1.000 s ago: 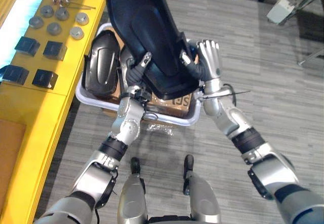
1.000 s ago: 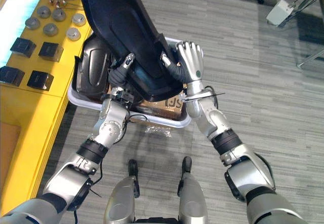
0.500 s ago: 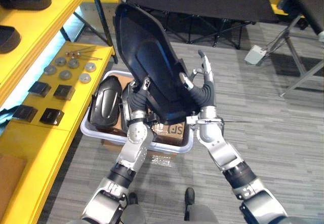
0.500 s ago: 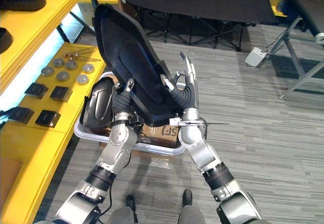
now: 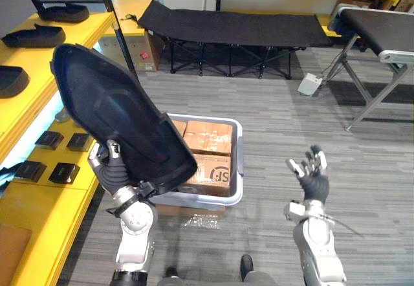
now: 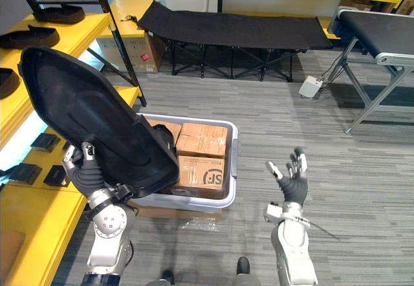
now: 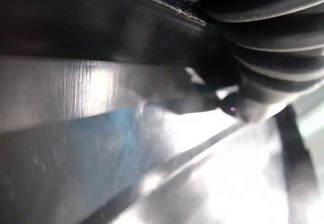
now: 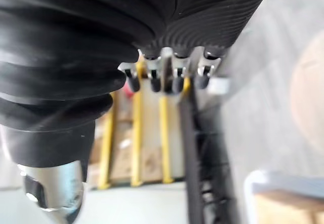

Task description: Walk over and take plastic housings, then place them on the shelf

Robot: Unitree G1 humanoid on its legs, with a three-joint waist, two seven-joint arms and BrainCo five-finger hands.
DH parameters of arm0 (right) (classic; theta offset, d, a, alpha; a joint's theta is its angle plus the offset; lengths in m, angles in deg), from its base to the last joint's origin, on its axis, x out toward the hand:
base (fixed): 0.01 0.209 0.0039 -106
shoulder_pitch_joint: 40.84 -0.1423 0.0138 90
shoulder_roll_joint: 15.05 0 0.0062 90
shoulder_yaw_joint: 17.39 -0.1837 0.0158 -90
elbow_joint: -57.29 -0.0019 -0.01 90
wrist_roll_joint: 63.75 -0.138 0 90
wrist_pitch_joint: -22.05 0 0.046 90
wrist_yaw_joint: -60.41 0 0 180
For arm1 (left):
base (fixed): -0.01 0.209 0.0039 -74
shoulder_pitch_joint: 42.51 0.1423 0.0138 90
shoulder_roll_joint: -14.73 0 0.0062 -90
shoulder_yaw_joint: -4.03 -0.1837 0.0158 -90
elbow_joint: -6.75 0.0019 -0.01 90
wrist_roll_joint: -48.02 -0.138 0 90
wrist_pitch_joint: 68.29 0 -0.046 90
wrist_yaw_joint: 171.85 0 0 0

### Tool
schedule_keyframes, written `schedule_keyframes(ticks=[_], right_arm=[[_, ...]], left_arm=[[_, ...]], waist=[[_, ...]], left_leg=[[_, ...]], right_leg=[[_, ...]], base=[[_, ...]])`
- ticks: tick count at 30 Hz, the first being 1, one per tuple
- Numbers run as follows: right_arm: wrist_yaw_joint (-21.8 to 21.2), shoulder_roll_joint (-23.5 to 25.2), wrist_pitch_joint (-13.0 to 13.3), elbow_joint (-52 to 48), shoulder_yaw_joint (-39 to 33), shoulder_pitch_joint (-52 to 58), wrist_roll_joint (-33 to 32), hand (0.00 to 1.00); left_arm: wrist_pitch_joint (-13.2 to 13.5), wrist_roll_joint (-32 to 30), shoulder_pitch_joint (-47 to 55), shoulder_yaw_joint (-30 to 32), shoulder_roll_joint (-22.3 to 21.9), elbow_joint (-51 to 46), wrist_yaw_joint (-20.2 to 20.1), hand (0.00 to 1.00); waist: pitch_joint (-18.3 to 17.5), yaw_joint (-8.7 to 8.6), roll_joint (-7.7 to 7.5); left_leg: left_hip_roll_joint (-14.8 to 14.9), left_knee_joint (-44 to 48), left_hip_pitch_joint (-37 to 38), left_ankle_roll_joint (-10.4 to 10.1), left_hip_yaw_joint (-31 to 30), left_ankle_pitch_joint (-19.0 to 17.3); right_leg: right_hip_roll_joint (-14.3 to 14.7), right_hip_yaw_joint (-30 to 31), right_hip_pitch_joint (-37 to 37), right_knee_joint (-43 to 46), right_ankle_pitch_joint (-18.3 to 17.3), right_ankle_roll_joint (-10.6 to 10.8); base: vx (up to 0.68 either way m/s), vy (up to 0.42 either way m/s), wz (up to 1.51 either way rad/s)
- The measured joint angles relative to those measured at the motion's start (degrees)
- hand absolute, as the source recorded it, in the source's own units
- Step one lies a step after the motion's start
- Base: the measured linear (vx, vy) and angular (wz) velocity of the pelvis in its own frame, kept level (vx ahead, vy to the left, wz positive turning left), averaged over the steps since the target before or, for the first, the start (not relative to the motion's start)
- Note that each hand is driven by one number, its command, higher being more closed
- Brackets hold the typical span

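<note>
A large black plastic housing (image 5: 119,127) stands tilted, held up at the left over the edge of the grey bin (image 5: 238,163). My left hand (image 5: 111,171) grips its lower edge from below, fingers curled on it; the left wrist view is dark with the housing (image 7: 101,26) pressed close. My right hand (image 5: 314,177) hangs free at the lower right, well away from the housing, fingers straight and spread, empty; in the right wrist view its fingers (image 8: 172,79) are straight. The yellow shelf (image 5: 32,59) is just left of the housing.
The bin holds cardboard boxes (image 5: 208,137). Other black housings (image 5: 32,37) lie on the upper shelf and small black blocks (image 5: 65,171) on the lower one (image 5: 45,202). A black folding cot (image 5: 226,21) stands behind, a metal table frame (image 5: 375,85) at the right.
The camera has tilted up. My right hand has let go of the housing and moved away to the right, open. The housing has swung left toward the shelf in my left hand alone.
</note>
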Motion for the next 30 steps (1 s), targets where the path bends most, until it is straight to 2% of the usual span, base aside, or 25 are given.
schedule_keyframes(ticks=[8,9,13,16,17,18,20,22,25,26,27,28,30], right_arm=[[-1.15,0.62,-1.31,8.91,-1.96,0.66,-1.69,0.00],[-2.24,0.63,-1.31,9.39,-1.88,0.62,-1.69,0.00],[-5.00,0.56,-1.05,12.31,-0.94,-1.81,-2.08,0.00],[-6.15,0.64,-0.35,15.72,-0.32,-4.90,-3.71,0.00],[-6.13,0.58,-0.19,17.33,-0.02,-6.13,-3.85,0.00],[-6.01,0.54,-0.14,18.16,0.35,-6.80,-3.84,0.00],[-4.68,0.68,0.32,21.11,2.13,-9.97,-3.78,0.00],[-3.83,0.74,1.55,21.92,3.47,-13.47,-3.43,0.00],[-2.76,0.35,2.97,21.27,2.92,-16.54,-2.61,0.00],[-2.09,-0.31,2.97,19.96,1.77,-16.90,-2.79,0.00],[-2.09,-0.54,2.97,19.30,1.10,-16.82,-2.80,0.00],[-2.19,-0.75,2.96,19.02,-0.22,-16.60,-2.87,0.00],[-2.27,-0.81,2.87,17.82,-2.85,-15.23,-2.86,0.00]], left_arm=[[-0.03,0.95,6.30,1.03,-0.29,-3.80,-4.87,1.00],[-0.04,0.92,6.86,1.02,-0.32,-4.81,-5.78,1.00],[-0.09,0.92,8.39,2.01,-0.34,-7.43,-5.67,1.00],[-0.13,0.92,9.15,4.51,-0.53,-10.49,-5.66,1.00],[-0.20,0.92,9.65,5.89,-1.07,-11.88,-5.87,1.00],[-0.28,0.93,9.98,6.70,-1.40,-12.57,-6.04,1.00],[-0.51,2.71,11.81,10.08,-1.52,-14.02,-7.96,1.00],[-0.53,3.71,14.23,13.11,-1.60,-14.59,-9.36,1.00],[-0.52,5.71,16.03,16.00,-1.51,-14.63,-11.49,1.00],[-0.49,7.61,16.23,16.55,-1.18,-14.63,-13.34,1.00],[-0.39,7.71,16.22,16.68,-1.23,-14.63,-14.13,1.00],[-0.22,7.69,16.49,16.67,-1.23,-14.63,-15.14,1.00],[-0.08,7.65,16.44,15.58,-1.20,-14.62,-16.65,1.00]], waist=[[-0.35,0.19,0.45],[-0.42,1.14,0.56],[-0.50,2.33,0.67],[-0.66,3.23,0.61],[-0.71,4.13,0.67],[-0.70,4.89,0.66],[-0.80,7.91,0.29],[-0.82,9.74,0.14],[-1.24,10.46,-0.65],[-1.29,10.45,-1.54],[-1.07,10.45,-1.91],[-1.05,10.45,-2.69],[-1.00,9.83,-3.08]], left_leg=[[-0.24,0.07,-0.10,0.07,-1.89,-0.05],[-0.40,0.08,-0.09,0.07,-1.93,-0.05],[-1.46,0.03,-0.70,0.28,-3.91,-0.08],[-3.49,-0.28,-3.39,1.05,-9.21,0.94],[-4.33,-0.91,-4.16,1.66,-11.93,1.90],[-4.67,-1.34,-4.27,1.74,-13.18,2.30],[-5.85,-2.08,-4.11,2.10,-18.49,3.34],[-6.23,-2.09,-4.17,2.09,-22.64,3.73],[-6.70,-1.97,-5.35,1.76,-28.48,4.08],[-7.01,-1.96,-6.26,1.22,-32.21,4.67],[-7.16,-1.97,-6.42,0.93,-33.64,4.91],[-7.40,-1.88,-7.04,0.57,-35.28,5.58],[-7.63,-1.70,-8.96,0.94,-34.02,6.90]], right_leg=[[-0.31,-1.81,1.28,-0.35,-0.07,0.09],[-0.48,-1.87,1.32,-0.35,-0.11,0.14],[-1.66,-3.91,2.06,-0.37,-0.59,0.63],[-3.47,-9.25,2.80,-0.24,-1.29,1.53],[-4.13,-11.74,3.25,0.58,-1.67,1.91],[-4.49,-12.85,3.46,1.42,-2.28,2.03],[-5.57,-16.96,5.32,4.69,-4.77,2.42],[-5.65,-17.63,7.06,6.79,-6.14,2.01],[-5.38,-14.29,7.54,10.54,-9.08,0.98],[-5.07,-11.77,7.69,13.25,-11.48,0.46],[-4.92,-11.24,7.97,14.21,-12.42,0.21],[-4.85,-11.46,8.13,15.80,-14.13,0.02],[-4.85,-15.04,9.24,16.18,-15.70,0.02]], base=[[-0.02,-0.001,0.09],[-0.03,0.011,0.19],[-0.03,0.023,0.28],[-0.01,0.032,0.90],[0.02,0.023,0.97],[0.04,0.019,1.21],[0.06,0.000,1.22],[0.07,0.006,1.11],[0.07,0.002,1.23],[0.05,-0.029,1.23],[0.05,-0.083,1.36],[0.01,-0.136,0.98],[-0.02,-0.159,0.98]])
